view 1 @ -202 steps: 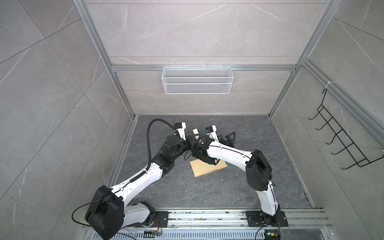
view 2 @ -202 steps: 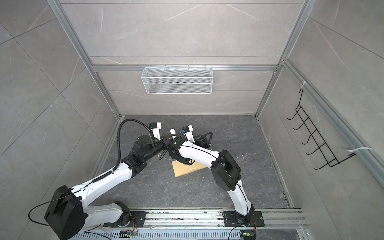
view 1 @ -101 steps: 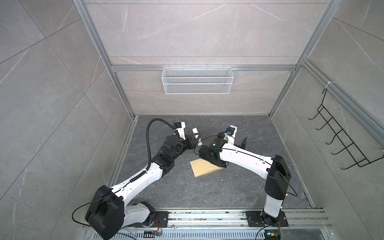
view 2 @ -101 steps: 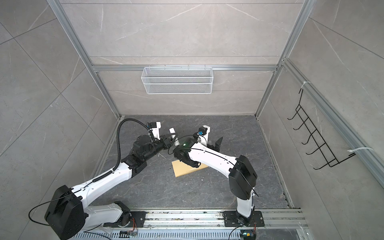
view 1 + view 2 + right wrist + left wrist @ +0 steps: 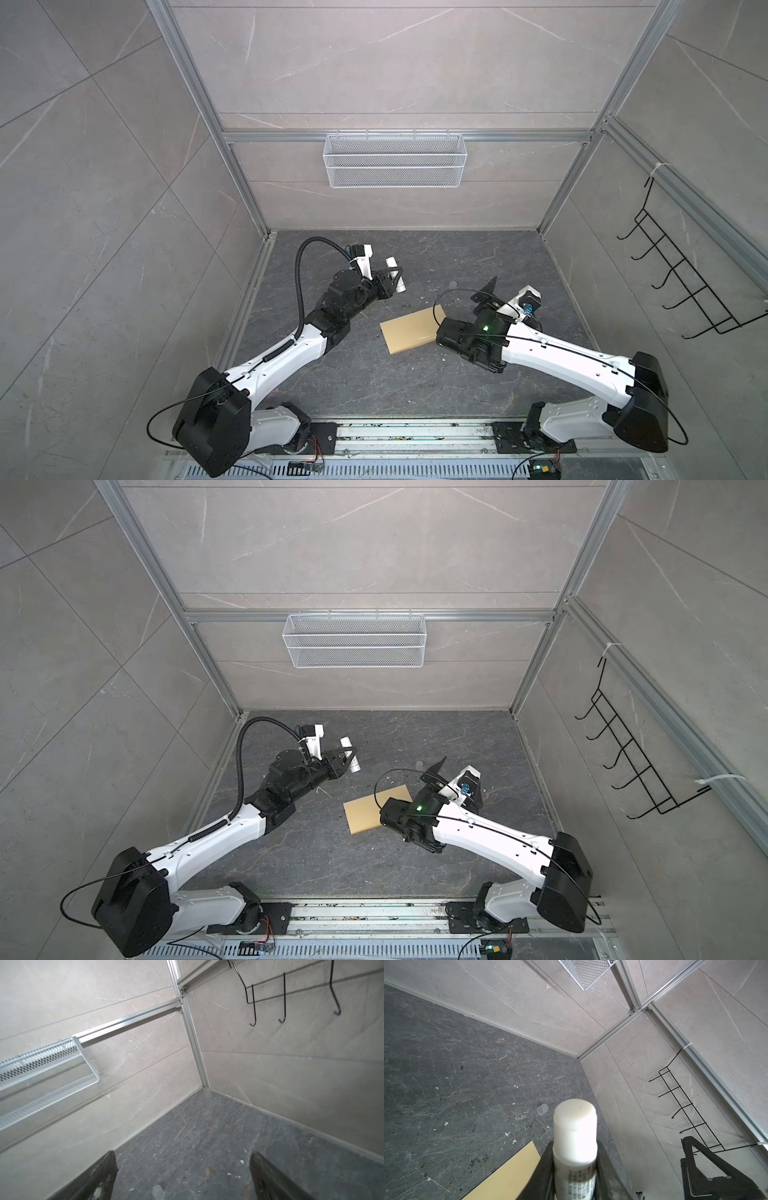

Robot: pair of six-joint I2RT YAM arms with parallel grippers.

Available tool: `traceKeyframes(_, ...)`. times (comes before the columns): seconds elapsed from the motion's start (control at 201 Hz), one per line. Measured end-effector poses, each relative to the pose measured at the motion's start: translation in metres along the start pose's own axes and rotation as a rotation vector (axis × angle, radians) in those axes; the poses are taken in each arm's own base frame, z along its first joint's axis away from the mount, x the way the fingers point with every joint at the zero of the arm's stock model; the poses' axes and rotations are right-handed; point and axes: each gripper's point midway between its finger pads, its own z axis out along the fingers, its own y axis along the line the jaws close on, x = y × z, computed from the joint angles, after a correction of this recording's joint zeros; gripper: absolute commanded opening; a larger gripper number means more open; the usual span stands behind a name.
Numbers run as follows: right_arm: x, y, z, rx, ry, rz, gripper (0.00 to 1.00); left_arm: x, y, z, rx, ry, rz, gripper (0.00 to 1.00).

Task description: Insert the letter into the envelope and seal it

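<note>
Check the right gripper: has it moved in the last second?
Yes. In a top view the right gripper has swung right, away from the left gripper and toward the right wall, now beyond the envelope's right end.

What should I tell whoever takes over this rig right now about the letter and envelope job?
Left gripper: shut on the white cylindrical glue stick, uncapped and raised off the dark grey stone tabletop. Its small clear plastic cap lies loose on the tabletop.
Right gripper: open, empty, near the envelope's right end.
Plain yellow-tan manila paper envelope: flat between the arms, gripped by neither.
Pale bordered paper letter: not in view; probably inside the envelope, unconfirmed.
Left: check the flap is glued and pressed shut, then cap and put down the glue stick.
</note>
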Motion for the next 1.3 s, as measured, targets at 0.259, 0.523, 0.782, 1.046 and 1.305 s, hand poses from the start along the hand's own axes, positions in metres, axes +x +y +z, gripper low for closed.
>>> traceKeyframes(0.259,0.041,-0.007,0.004,0.018,0.008,0.354,0.69,0.001,0.001,0.001,-0.003,0.003,-0.001,0.00)
traceKeyframes(0.523,0.195,-0.002,0.098,0.157,0.401,1.191,0.99,0.001,0.001,0.001,-0.003,0.004,-0.002,0.00)
traceKeyframes(0.782,0.164,0.190,0.127,-0.562,0.975,1.417,0.98,0.002,0.003,0.002,-0.008,0.006,-0.006,0.00)
traceKeyframes(1.046,0.019,0.238,0.067,-1.164,0.881,0.914,1.00,0.002,0.004,0.002,-0.012,0.001,-0.005,0.00)
traceKeyframes(1.305,-0.017,0.228,0.041,-1.165,0.656,0.250,1.00,-0.001,0.000,0.002,0.001,-0.010,-0.005,0.00)
